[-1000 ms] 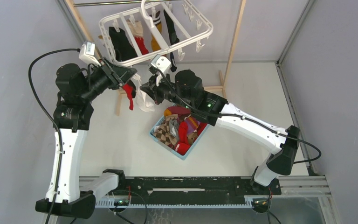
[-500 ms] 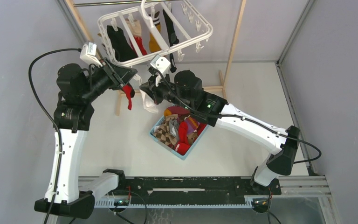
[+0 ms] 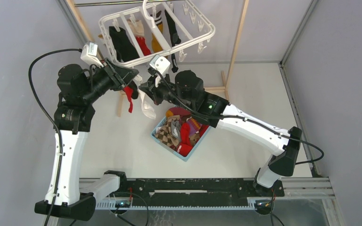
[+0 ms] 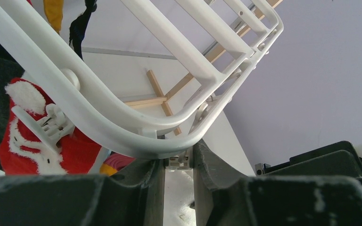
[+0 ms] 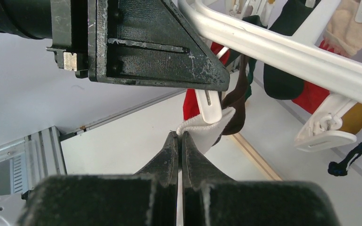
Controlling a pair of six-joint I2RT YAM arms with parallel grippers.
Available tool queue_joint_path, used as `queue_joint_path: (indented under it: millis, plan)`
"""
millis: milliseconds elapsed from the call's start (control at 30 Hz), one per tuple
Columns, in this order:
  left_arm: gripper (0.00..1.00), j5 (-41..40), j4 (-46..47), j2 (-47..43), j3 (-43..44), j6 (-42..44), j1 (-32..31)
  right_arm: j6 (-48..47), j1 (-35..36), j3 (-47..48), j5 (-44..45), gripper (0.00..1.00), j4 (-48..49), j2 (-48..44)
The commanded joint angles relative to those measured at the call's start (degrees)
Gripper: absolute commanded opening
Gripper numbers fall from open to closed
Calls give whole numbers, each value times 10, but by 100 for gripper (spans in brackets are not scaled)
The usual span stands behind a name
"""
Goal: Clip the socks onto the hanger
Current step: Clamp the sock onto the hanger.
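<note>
The large white plastic rectangular hanger [image 3: 206, 34] hangs over the far tabletop [image 3: 122, 150]. At its near rail the left gripper [image 4: 178, 156] pinches a small white plastic clip [image 4: 179, 164]. Just right of it, the right gripper [image 5: 179, 141], pressed together, pinches the cuff of a white fabric sock [image 5: 209, 129] touching that clip. Mixed-colour fabric socks [image 3: 181, 129] fill a light-blue plastic basket [image 3: 167, 147] nearer.
</note>
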Motion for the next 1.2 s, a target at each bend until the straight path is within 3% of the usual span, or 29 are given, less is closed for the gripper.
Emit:
queue_joint_path:
  millis: [0,600,1167]
  plan:
    - [1,19,-28,-4,32,23,-9,-14,6,37,4,0,12,4]
    - [0,2,-40,-4,41,39,-11,-96,6,103,31,0,-61,19]
    - [1,-17,-45,-5,40,53,-17,-86,9,84,35,0,-28,-16]
